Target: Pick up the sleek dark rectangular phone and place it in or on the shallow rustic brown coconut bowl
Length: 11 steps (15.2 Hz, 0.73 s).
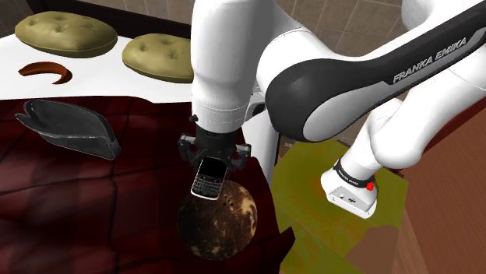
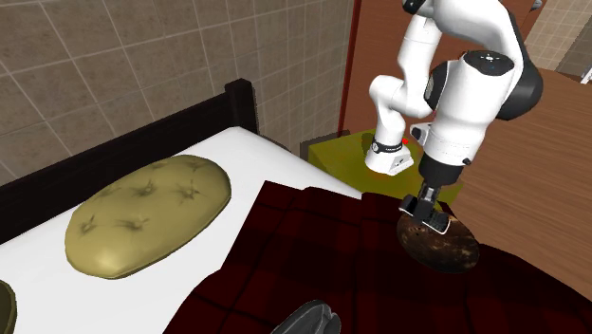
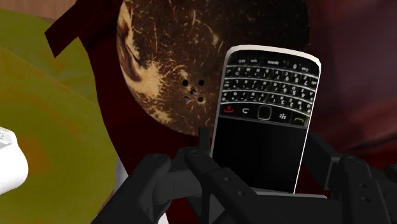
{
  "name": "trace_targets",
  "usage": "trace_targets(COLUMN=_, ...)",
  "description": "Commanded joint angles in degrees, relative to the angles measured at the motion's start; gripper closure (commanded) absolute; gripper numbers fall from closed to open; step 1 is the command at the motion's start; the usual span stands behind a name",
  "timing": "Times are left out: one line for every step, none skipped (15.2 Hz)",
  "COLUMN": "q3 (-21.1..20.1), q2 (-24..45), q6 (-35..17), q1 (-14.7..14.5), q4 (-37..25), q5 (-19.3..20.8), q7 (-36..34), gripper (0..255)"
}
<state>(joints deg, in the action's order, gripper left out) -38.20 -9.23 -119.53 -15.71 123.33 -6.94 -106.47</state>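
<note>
A black phone (image 1: 209, 178) with a keypad and a silver rim hangs tilted in the air, clasped at its screen end by my gripper (image 1: 212, 158). Just below it lies the round, mottled brown coconut bowl (image 1: 222, 223) on the dark red blanket. In the wrist view the phone (image 3: 267, 121) stands between the black fingers (image 3: 202, 154), its keypad end pointing away from the hand, with the bowl (image 3: 162, 70) beyond and beside it. From the second exterior view the gripper (image 2: 427, 211) hovers over the bowl's (image 2: 446, 245) far rim.
A dark grey pouch-like object (image 1: 70, 128) lies on the red blanket (image 1: 93, 210) toward the shoulder view's left. Two olive pillows (image 1: 66, 33) (image 1: 160, 56) and a brown curved item (image 1: 47, 70) rest on the white sheet. A yellow-green stand (image 1: 335, 214) sits beside the bed's edge.
</note>
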Motion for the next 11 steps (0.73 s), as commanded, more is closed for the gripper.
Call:
trace_targets(q3=-1.6, q2=-0.5, q6=-0.1, q1=-1.2, q4=0.4, q5=-0.4, q7=-2.7, gripper=255)
trace_targets(q3=-2.4, q2=-0.7, q6=-0.1, q1=-1.8, q4=0.4, q5=-0.6, q7=-4.0, gripper=255)
trace_targets(q3=-3.8, q2=-0.8, q6=0.0, q1=-2.7, q4=0.3, q5=-0.7, q7=-6.2, gripper=255)
trace_targets(q3=-3.9, q2=-0.5, q6=-0.8, q1=-2.7, q4=0.8, q5=-0.5, q7=-6.3, gripper=255)
trace_targets(q3=-4.1, q2=-0.2, q6=-1.6, q1=-2.7, q4=1.3, q5=-0.4, q7=-6.5, gripper=255)
trace_targets(q3=-4.2, q2=0.1, q6=-2.4, q1=-2.6, q4=1.9, q5=-0.2, q7=-6.6, gripper=255)
trace_targets(q3=-4.4, q2=0.5, q6=-3.2, q1=-2.6, q4=2.4, q5=0.1, q7=-6.8, gripper=255)
trace_targets(q3=-4.5, q2=0.9, q6=-4.0, q1=-2.6, q4=2.8, q5=0.3, q7=-7.0, gripper=255)
trace_targets(q3=-4.7, q2=1.3, q6=-4.8, q1=-2.6, q4=3.3, q5=0.5, q7=-7.2, gripper=255)
trace_targets(q3=-4.8, q2=1.7, q6=-5.6, q1=-2.5, q4=3.8, q5=0.8, q7=-7.4, gripper=255)
trace_targets(q3=-5.0, q2=2.1, q6=-6.4, q1=-2.5, q4=4.3, q5=1.1, q7=-7.6, gripper=255)
